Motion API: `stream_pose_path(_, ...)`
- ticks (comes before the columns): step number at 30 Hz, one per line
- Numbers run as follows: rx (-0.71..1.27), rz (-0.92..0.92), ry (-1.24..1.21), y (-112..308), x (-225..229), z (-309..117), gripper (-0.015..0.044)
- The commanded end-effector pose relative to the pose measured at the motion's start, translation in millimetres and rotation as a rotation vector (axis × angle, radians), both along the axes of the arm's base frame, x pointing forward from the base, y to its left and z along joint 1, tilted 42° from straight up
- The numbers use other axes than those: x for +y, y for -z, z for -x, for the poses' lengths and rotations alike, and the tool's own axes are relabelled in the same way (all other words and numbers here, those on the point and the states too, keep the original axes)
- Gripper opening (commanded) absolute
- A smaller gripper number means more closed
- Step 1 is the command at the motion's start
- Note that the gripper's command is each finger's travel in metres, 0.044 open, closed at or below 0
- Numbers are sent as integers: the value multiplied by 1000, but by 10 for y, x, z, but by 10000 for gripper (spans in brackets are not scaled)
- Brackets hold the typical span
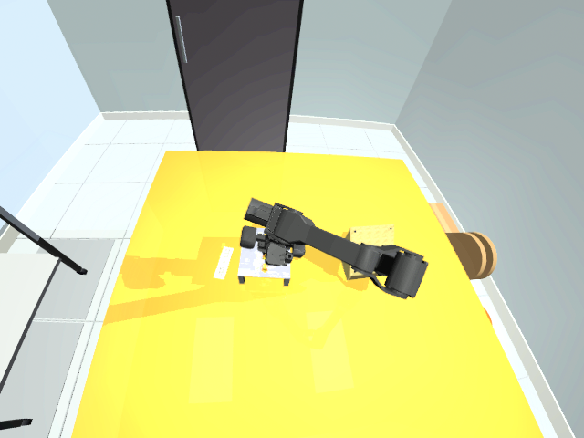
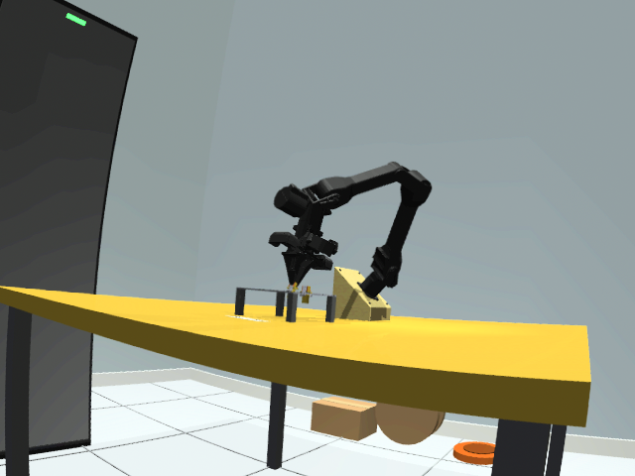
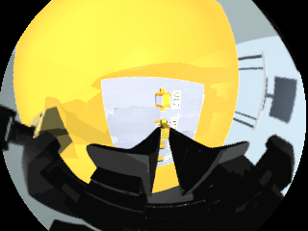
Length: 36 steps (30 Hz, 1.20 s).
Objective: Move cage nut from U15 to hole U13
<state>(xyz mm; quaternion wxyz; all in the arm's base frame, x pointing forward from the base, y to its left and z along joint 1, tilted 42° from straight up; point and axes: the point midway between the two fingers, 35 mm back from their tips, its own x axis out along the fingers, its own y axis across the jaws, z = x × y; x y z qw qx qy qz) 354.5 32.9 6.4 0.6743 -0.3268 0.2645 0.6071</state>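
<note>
One nut (image 2: 293, 287) (image 3: 165, 124) is clamped between my gripper's (image 1: 276, 255) (image 2: 294, 284) (image 3: 165, 127) fingertips, at the rail plate (image 1: 249, 270) (image 2: 259, 290) (image 3: 132, 113). Can't tell if it's seated or how its wings sit. Arm (image 1: 332, 245) (image 2: 371, 178) arches up from the wedge base (image 1: 372, 233) (image 2: 349, 297), over and down; gripper points down, slightly tilted, fingers nearly together. Other nut (image 1: 265, 267) (image 2: 306, 293) (image 3: 163, 99) sits in the plate near my tips, with plate showing between in wrist view. Plate edges stand above the table (image 1: 264, 358) (image 2: 410, 340) (image 3: 130, 34) on dark legs, with the wedge base off to one side. I've got open air above the plate's outer edge; white strip (image 1: 224, 263) (image 2: 246, 317) lies flat beside it, apart. Hole labels too blurred to read surely.
</note>
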Motion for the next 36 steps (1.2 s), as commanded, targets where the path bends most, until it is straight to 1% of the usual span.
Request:
stream_pose_path(1, -6, -3, 7, -12, 3, 1, 29)
stream_pose_path(36, -29, -4, 28, -10, 4, 19, 29)
